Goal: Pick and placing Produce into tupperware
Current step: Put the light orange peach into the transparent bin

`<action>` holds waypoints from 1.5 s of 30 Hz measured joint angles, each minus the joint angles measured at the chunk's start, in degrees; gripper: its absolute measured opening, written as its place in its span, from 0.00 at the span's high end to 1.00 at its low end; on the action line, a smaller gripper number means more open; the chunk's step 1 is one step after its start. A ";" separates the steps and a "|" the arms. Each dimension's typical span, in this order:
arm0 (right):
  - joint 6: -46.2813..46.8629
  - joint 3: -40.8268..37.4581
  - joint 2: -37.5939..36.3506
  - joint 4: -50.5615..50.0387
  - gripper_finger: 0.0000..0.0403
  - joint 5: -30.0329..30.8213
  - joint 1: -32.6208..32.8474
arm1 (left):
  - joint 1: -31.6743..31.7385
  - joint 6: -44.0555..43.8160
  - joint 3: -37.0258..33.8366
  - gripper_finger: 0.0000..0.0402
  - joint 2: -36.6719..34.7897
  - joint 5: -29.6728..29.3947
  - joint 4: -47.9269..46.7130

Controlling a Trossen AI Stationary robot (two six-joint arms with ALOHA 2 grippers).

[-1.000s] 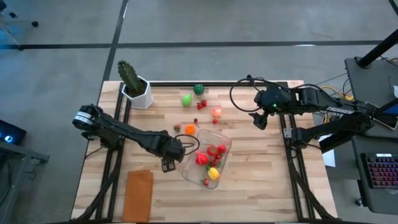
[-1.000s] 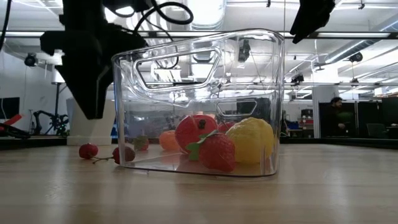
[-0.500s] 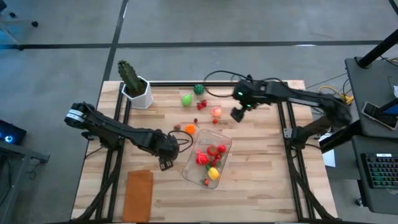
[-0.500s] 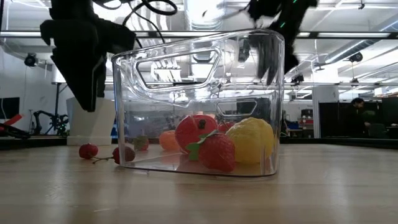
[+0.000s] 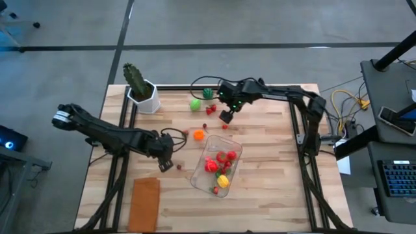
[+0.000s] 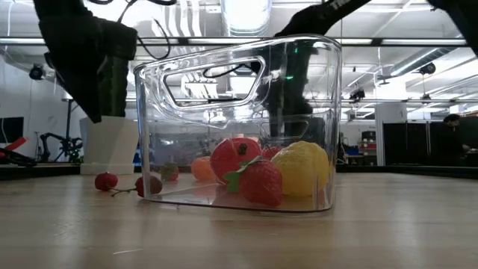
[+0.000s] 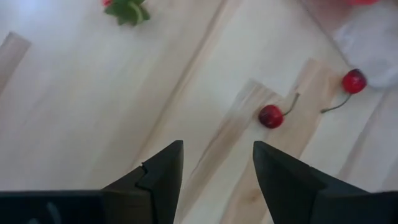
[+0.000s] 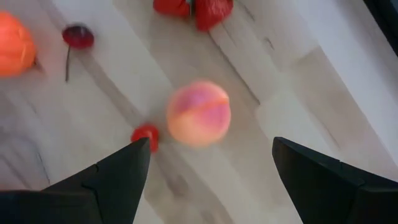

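Observation:
The clear tupperware (image 5: 218, 166) stands at about the table's middle and holds a red fruit (image 6: 231, 157), a strawberry (image 6: 261, 183) and a yellow lemon (image 6: 302, 168). My right gripper (image 8: 208, 144) is wide open above a peach (image 8: 199, 113), with a small red piece (image 8: 145, 134) beside it. Strawberries (image 5: 209, 109), a light green fruit (image 5: 195, 104), a dark green one (image 5: 208, 93) and an orange one (image 5: 198, 134) lie toward the far edge. My left gripper (image 7: 217, 146) is open over bare wood left of the tupperware, near two cherries (image 7: 272, 116).
A cactus in a white pot (image 5: 140, 91) stands at the far left corner. A flat orange-brown rectangle (image 5: 145, 203) lies at the near left. The right arm reaches along the far edge. Bare wood shows on the near side and to the right of the tupperware.
My right gripper has swung from the table's right side toward the left and come down over the peach. My left gripper has drawn back a little to the left, away from the tupperware. The tupperware and its contents have stayed put.

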 joint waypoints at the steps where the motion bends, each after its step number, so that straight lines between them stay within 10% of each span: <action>1: 0.51 1.01 1.00 -0.12 0.18 -0.01 -0.04 | 0.00 0.00 -0.54 0.55 -0.57 -0.31 0.12; 36: 9.84 6.02 13.13 -1.61 0.19 -2.87 0.33 | 0.09 2.08 -6.86 0.55 -2.85 -2.36 1.92; 45: 9.76 5.98 13.13 -0.64 0.37 -2.40 0.31 | 0.09 2.08 -6.99 0.55 -2.85 -2.36 2.16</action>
